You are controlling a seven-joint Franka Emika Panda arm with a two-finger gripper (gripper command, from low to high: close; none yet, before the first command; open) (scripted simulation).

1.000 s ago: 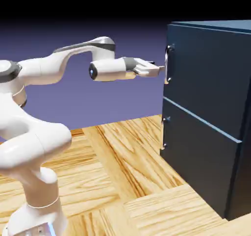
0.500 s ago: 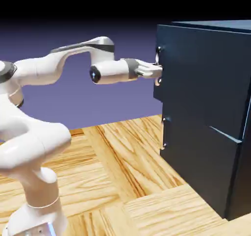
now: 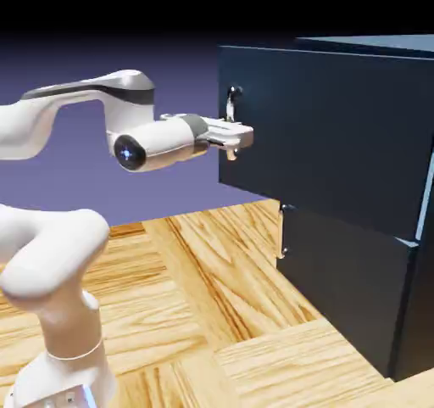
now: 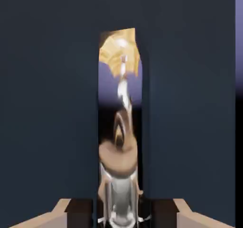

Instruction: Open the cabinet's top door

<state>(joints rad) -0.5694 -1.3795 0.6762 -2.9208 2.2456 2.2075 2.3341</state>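
Dark navy top door (image 3: 339, 135) standing proud of the cabinet (image 3: 398, 296), pincer (image 3: 241, 136) clenched on its silver handle (image 3: 230, 105), lower panel (image 3: 347, 279) flush below

Soft, even rendered light brightens the wooden worktop (image 3: 220, 296), while the backdrop above the cabinet (image 3: 339, 143) fades to black. The cabinet's navy faces stay dim. In the hand view its mirror-bright handle (image 4: 119, 127) shows warped reflections.
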